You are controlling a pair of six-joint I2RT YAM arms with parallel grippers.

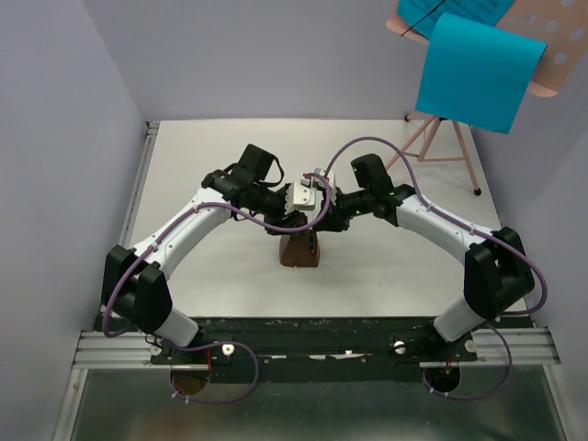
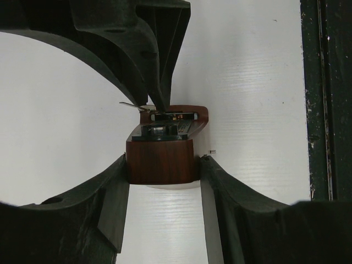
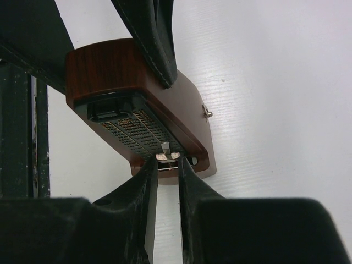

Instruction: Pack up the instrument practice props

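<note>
Metronome [image 1: 299, 250]: upright on the surface [image 1: 202, 156], unpacked.
Left gripper [image 2: 163, 160]: jaws clamped on its top.
Right gripper [image 3: 168, 163]: jaws narrow around pendulum [image 3: 166, 155]; grip unclear.
Stand [image 1: 439, 145], blue sheet [image 1: 473, 73]: untouched, far right.

Light: bright, even and diffuse from above; we note only faint, soft shadows on the matte white tabletop [image 1: 211, 165]. Glare: mild sheen on that surface in both wrist views, and a dull highlight on the glossy dark-brown wooden wedge block [image 3: 110, 66]. Focus: top view sharp throughout; the close black plastic fingers [image 2: 110, 209] read soft and underexposed, nearly silhouetted. Distortion: we see slight bowing at the top view's edges.
</note>
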